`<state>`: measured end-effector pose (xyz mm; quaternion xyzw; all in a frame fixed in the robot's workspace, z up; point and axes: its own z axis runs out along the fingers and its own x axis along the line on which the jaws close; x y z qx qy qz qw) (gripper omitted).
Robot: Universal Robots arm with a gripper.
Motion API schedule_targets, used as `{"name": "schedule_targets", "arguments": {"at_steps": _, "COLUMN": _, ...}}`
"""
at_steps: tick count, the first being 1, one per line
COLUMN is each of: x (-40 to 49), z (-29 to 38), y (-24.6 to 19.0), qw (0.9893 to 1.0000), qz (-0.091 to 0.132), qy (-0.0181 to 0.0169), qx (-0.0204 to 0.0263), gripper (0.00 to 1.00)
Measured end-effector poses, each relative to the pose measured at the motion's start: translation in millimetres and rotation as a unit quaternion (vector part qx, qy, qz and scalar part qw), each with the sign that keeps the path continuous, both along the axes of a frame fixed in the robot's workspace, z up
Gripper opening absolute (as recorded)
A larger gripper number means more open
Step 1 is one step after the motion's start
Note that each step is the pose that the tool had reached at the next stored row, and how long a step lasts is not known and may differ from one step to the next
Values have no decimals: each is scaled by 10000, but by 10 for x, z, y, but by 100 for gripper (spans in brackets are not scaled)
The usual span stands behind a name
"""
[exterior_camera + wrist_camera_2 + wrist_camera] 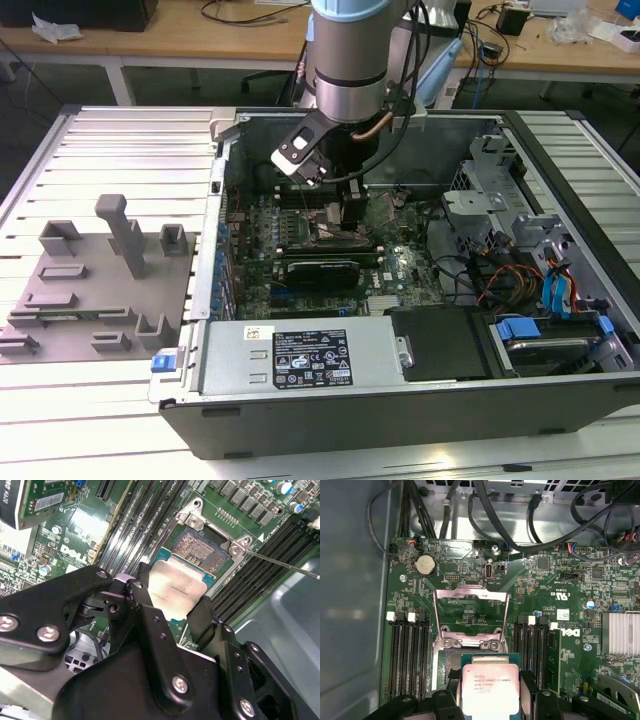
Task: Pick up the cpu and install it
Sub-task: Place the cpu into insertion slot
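Exterior view: my gripper (350, 218) reaches down inside the open computer case (560, 400), over the motherboard (300, 265). 1 white printed label (310, 358) sits on the metal box at the case's near edge. The grey fixture (90, 290) lies well apart, on the exterior view's left.

Second wrist view: my 2 fingers (145, 597) are closed on the cpu (175, 592) by its opposite edges. I hold it over the near edge of the bare socket (202, 550), not yet seated. I judge the step to be bringing the chip to the socket, which calls for squaring its edges with the socket.

First wrist view: the hinged socket frame (470, 612) stands open. Faint print marks the chip's silver top and white lettering the board, and I leave both unread.
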<state>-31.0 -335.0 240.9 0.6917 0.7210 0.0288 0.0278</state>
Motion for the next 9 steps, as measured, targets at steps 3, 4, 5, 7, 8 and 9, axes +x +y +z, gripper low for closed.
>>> {"name": "schedule_targets", "arguments": {"at_steps": 3, "x": 0, "z": -7, "y": 1, "qw": 10000, "qz": 0, "qy": -2, "qx": 2, "gripper": 55}}
{"name": "schedule_targets", "arguments": {"at_steps": 4, "x": 0, "z": -16, "y": 0, "qw": 10000, "qz": 0, "qy": -1, "qx": 1, "gripper": 55}}
{"name": "schedule_targets", "arguments": {"at_steps": 5, "x": 0, "z": -26, "y": 0, "qw": 10000, "qz": 0, "qy": -1, "qx": 0, "gripper": 55}}
{"name": "schedule_targets", "arguments": {"at_steps": 7, "x": 0, "z": -55, "y": 0, "qw": 10000, "qz": 0, "qy": -4, "qx": 0, "gripper": 55}}
{"name": "schedule_targets", "arguments": {"at_steps": 8, "x": -1, "z": -71, "y": 0, "qw": 10000, "qz": -1, "qy": -12, "qx": 0, "gripper": 55}}
{"name": "schedule_targets", "arguments": {"at_steps": 9, "x": 0, "z": -81, "y": 0, "qw": 10000, "qz": -1, "qy": -15, "qx": 1, "gripper": 55}}
